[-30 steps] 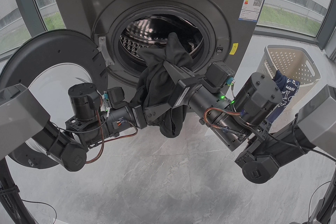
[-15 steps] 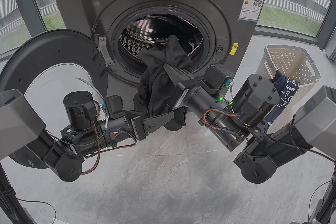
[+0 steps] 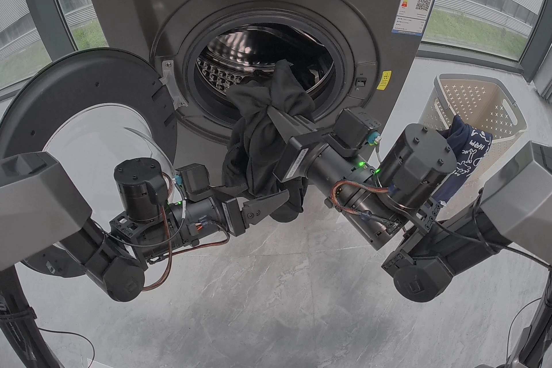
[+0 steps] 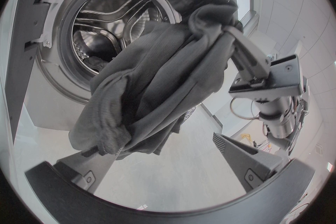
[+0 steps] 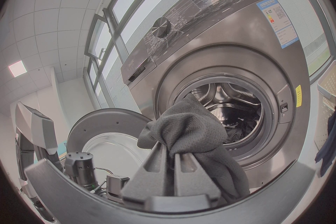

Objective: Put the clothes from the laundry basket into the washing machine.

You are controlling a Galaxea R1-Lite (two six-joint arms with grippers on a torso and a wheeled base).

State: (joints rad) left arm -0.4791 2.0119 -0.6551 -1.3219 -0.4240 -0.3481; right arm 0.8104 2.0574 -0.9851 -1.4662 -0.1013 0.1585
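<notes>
My right gripper point(image 3: 277, 114) is shut on a dark grey garment point(image 3: 261, 139) and holds it in front of the washing machine's round opening point(image 3: 264, 61). The cloth drapes over the shut fingers point(image 5: 182, 165) and hangs down below them. My left gripper point(image 3: 259, 198) is open just under the hanging bunch of the garment point(image 4: 157, 74); one finger point(image 4: 87, 165) touches the lowest fold. Some dark clothes point(image 4: 94, 62) lie inside the steel drum. The beige laundry basket point(image 3: 489, 93) stands at the right of the machine with a dark blue printed garment point(image 3: 467, 148) over its rim.
The washer door point(image 3: 86, 93) is swung wide open on the left, close behind my left arm. Glass window walls surround the machine. Bare grey floor point(image 3: 276, 294) lies in front of it.
My right gripper has stayed almost in place with the garment, whose hanging part is now bunched higher. My left gripper has dropped a little and sits under the cloth.
</notes>
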